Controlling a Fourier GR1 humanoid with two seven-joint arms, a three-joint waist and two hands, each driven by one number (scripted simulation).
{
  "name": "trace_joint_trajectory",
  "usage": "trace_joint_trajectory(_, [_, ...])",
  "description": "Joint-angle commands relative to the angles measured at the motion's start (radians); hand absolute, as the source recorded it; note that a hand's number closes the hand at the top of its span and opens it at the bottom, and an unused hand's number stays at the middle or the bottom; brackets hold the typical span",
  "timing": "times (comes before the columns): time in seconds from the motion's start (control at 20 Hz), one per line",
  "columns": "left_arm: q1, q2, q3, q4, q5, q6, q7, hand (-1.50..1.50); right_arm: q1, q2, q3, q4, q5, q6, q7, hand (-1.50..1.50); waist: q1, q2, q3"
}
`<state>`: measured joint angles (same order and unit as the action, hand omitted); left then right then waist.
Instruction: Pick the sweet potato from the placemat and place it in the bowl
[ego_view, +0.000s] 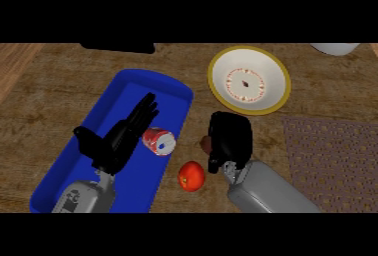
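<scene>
My right hand (230, 139) has its fingers curled round the sweet potato (204, 143), a brown sliver showing at its left edge, off the placemat (334, 155). The bowl (249, 80) lies just ahead, nearest this hand. My left hand (125, 135) rests open over the blue tray (159, 82). Wooden tabletop (44, 95), tomato (191, 176) behind.

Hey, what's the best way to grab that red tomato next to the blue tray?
Probably from above, pinching the tomato across its round middle, front to back. The wall of the blue tray lies close on its left and the right forearm close on its right, crowding those sides.
</scene>
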<state>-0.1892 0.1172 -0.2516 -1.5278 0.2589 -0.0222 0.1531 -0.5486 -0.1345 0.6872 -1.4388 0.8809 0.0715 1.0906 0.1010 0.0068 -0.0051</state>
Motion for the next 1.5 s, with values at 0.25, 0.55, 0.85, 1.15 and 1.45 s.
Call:
trace_joint_trajectory(0.25, [0.037,-0.010,-0.003,0.005,-0.038,0.032,-0.023,0.00,-0.388,0.132,0.090,-0.009,0.050,0.051,0.340,1.50,-0.049,-0.016,0.002])
trace_joint_trajectory(0.55, [0.036,0.029,0.048,-0.014,0.020,-0.014,0.004,0.00,-0.548,0.133,0.045,0.031,0.029,0.100,0.395,1.50,-0.058,-0.017,0.002])
trace_joint_trajectory(0.85, [0.029,0.029,0.069,-0.018,0.014,0.001,0.008,0.00,-0.625,0.133,-0.028,0.076,0.049,0.064,0.370,1.50,-0.079,-0.013,0.004])
trace_joint_trajectory(1.15, [0.017,-0.010,0.055,0.011,-0.025,0.036,-0.016,0.00,-0.686,0.134,-0.177,0.244,0.096,0.039,0.225,1.50,-0.089,-0.007,0.004])
trace_joint_trajectory(1.45, [0.052,-0.004,0.060,-0.015,-0.009,0.010,-0.018,0.00,-0.622,0.105,-0.308,0.355,0.158,-0.116,0.051,1.50,-0.089,-0.004,0.005])
